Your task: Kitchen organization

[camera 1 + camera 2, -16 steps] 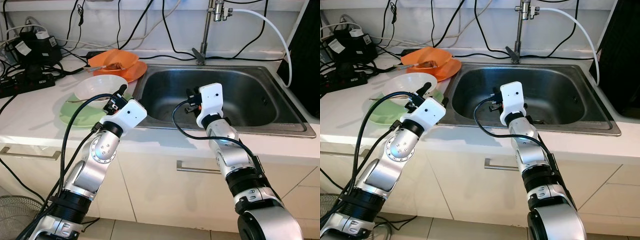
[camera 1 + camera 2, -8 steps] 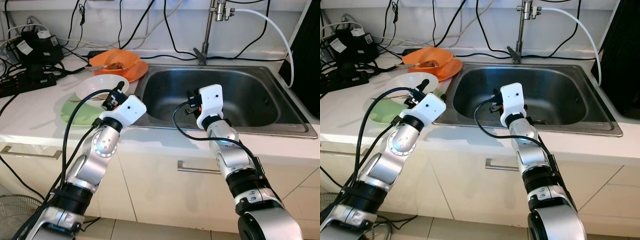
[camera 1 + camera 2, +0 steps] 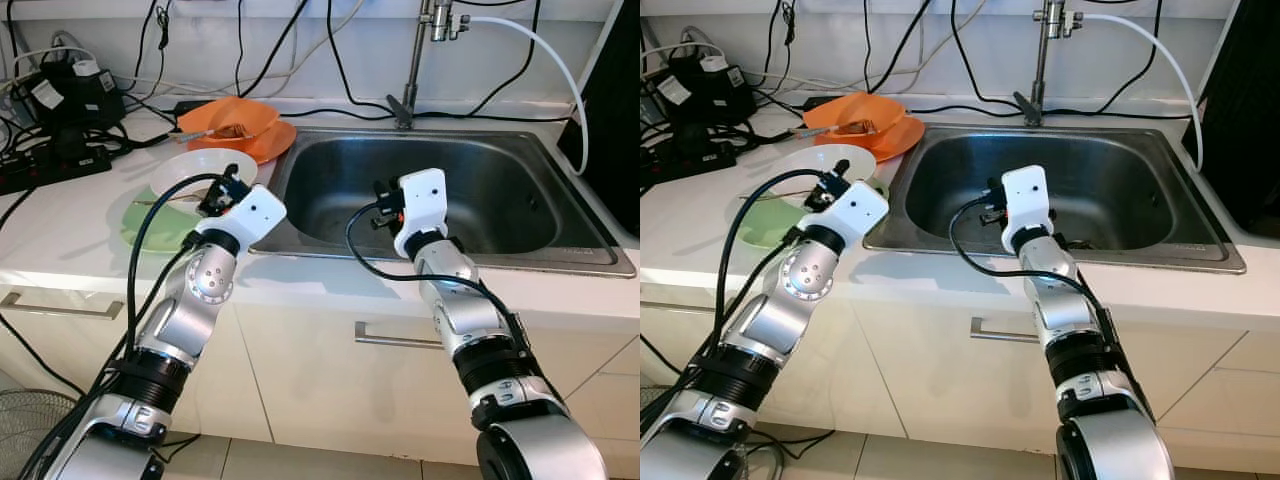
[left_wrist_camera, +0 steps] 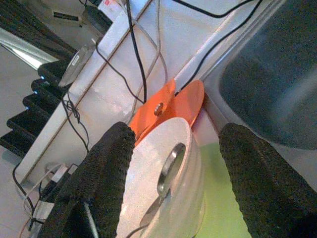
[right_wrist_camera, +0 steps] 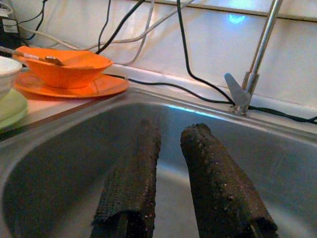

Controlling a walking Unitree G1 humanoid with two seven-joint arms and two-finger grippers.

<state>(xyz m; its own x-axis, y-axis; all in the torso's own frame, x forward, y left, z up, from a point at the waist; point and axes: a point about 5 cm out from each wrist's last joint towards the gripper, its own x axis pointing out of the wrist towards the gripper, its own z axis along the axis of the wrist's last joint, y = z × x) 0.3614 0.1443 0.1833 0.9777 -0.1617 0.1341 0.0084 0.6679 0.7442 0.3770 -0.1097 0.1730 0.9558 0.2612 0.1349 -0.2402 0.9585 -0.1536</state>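
A white bowl [image 3: 198, 168] holding a metal spoon [image 4: 166, 177] sits on a green plate [image 3: 148, 226] on the counter, left of the sink [image 3: 480, 205]. My left gripper [image 3: 222, 186] is open at the bowl's near rim, one finger to either side of the bowl in the left wrist view. Behind it an orange bowl [image 3: 236, 118] with a utensil rests on an orange plate [image 3: 268, 146]. My right gripper [image 5: 171, 136] hovers over the sink basin, its fingers a narrow gap apart with nothing between them.
A tap [image 3: 416, 60] with a white hose rises behind the sink. Black cables, power strips and adapters [image 3: 60, 140] crowd the counter's back left. A dark object [image 3: 612, 100] stands at the right edge. Drawer fronts with handles lie below the counter.
My left gripper has reached forward and slightly left, from the sink's corner to the white bowl's rim. The right arm has stayed in place.
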